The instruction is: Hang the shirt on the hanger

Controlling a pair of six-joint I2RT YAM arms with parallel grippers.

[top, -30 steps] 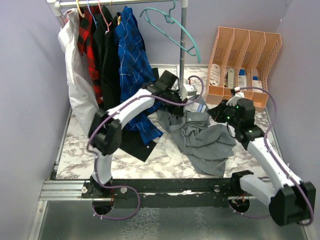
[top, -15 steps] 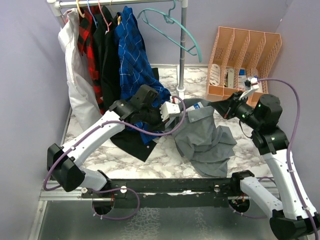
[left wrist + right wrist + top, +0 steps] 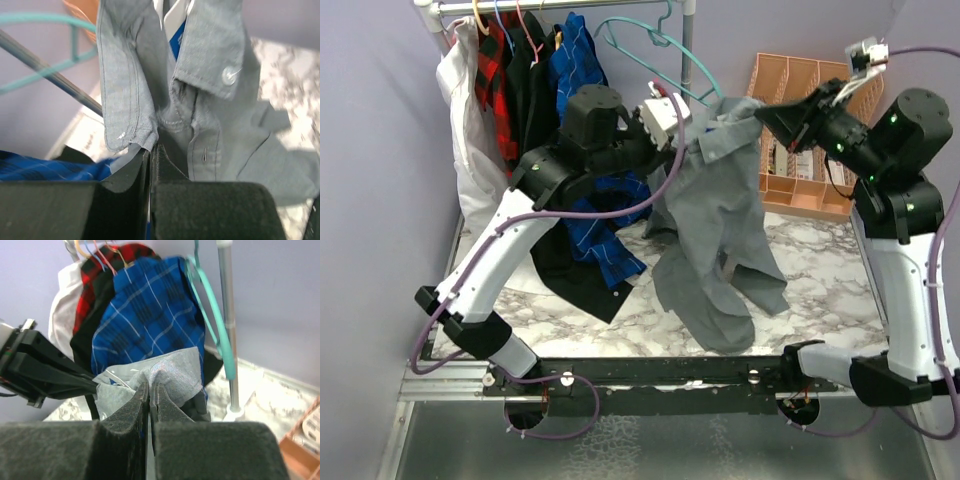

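Observation:
The grey shirt point(image 3: 705, 215) hangs in the air between both grippers, its tail still touching the table. My left gripper point(image 3: 682, 138) is shut on its collar edge; the left wrist view shows the collar, a button and the blue-and-white label point(image 3: 210, 65). My right gripper point(image 3: 760, 115) is shut on the other side of the collar point(image 3: 170, 372). The teal hanger point(image 3: 685, 60) hangs from the rail just behind and above the shirt, near the pole; it also shows in the left wrist view point(image 3: 45, 20) and the right wrist view point(image 3: 215, 325).
A clothes rail point(image 3: 570, 6) carries a white garment point(image 3: 465, 130), a red-and-black plaid shirt point(image 3: 500, 80), a black garment and a blue plaid shirt point(image 3: 582, 90). The rail's pole point(image 3: 686, 45) stands behind the shirt. An orange file rack point(image 3: 815, 140) stands at the back right.
Both arms have risen from the table, lifting the grey shirt by its collar up towards the teal hanger. The shirt now hangs long instead of lying crumpled.

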